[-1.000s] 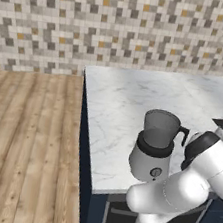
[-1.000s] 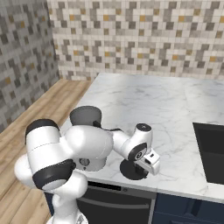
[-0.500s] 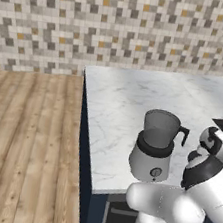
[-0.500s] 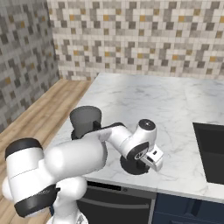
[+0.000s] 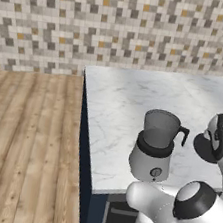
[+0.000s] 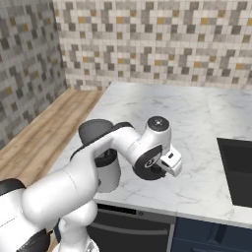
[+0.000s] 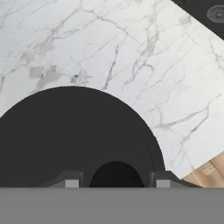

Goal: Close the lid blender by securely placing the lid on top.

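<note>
Two dark fingertips of my gripper (image 7: 116,181) were clamped on the knob of the flat round black lid (image 7: 74,135). It hung above the white marble counter (image 5: 136,97), right of the silver-grey blender (image 5: 155,146), whose translucent jar stood uncovered.

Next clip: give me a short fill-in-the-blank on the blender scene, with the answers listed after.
1. The blender stands on the marble counter with its jar ____ at the top.
2. The fingers are closed on the knob of the ____.
3. The jar's side handle is coloured ____.
4. Past the counter's edge, the floor is made of ____.

Missing words: open; lid; black; wood
</note>
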